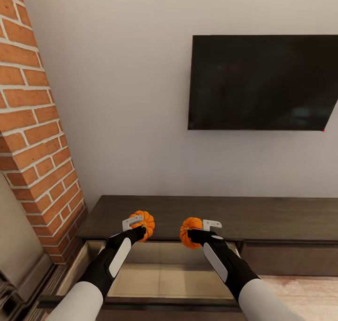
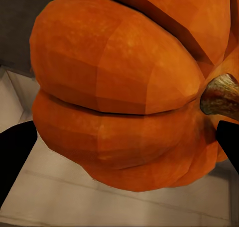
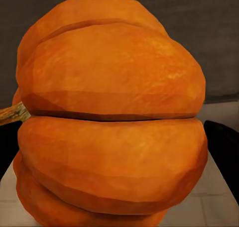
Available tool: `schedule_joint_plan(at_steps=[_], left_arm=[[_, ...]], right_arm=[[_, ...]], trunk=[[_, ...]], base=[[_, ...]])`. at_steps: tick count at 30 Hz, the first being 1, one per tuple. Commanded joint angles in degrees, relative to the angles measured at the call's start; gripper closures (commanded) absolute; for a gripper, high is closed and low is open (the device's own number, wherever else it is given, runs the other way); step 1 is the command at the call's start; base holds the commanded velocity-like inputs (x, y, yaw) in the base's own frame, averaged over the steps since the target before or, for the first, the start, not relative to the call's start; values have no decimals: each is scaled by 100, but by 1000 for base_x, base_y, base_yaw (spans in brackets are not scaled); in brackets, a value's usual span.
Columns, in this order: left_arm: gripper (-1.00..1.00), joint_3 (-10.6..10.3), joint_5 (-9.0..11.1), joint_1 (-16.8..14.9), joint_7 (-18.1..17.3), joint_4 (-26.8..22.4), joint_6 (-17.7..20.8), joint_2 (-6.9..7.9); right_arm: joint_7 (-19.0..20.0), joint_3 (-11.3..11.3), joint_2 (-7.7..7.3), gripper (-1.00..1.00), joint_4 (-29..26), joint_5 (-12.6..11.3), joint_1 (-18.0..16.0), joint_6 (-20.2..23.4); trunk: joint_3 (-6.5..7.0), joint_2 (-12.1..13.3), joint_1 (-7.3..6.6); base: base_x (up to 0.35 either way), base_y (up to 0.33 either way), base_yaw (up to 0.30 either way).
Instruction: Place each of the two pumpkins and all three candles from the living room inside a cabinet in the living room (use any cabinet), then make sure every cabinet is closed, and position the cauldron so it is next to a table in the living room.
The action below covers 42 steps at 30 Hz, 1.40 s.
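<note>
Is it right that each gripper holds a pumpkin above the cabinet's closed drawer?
Not quite: the drawer is pulled open, its pale inside showing in the head view. The rest holds: the left gripper and right gripper each hold a pumpkin, left and right, above it at the cabinet.

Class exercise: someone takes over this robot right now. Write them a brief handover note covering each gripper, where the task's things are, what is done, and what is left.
Left gripper: shut on the left pumpkin.
Right gripper: shut on the right pumpkin.
Both pumpkins are held over the cabinet's open drawer, whose pale inside looks bare.
Done: drawer open, pumpkins picked up.
Left: release both pumpkins into the drawer, add three candles, close every cabinet, put the cauldron beside the table.
</note>
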Motion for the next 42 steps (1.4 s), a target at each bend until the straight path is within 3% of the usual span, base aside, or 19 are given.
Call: schedule_joint_plan(at_steps=[1,21,26,34,42], left_arm=[[100,-21,54,-3,58,-11,15,4],[100,-25,41,-3,67,-48,21,6],[100,3,57,-3,78,-67,60,53],[100,29,150,6,749,-106,111,41],[100,6,153,6,816,-82,115,3]], right_arm=[[-52,23,-4,100,-10,-49,-5,14],[-46,25,-4,100,-10,-49,-5,33],[-44,32,-4,100,-13,-48,-5,184],[-39,30,-4,100,-19,-36,-10,611],[-43,27,-4,100,-19,-24,-13,856]], trunk=[[-6,-3,1],[-6,-3,1],[-96,-203,111],[-239,-524,286],[-329,-725,396]], base=[[200,5,0],[91,0,0],[1,0,0],[0,0,0],[0,0,0]])
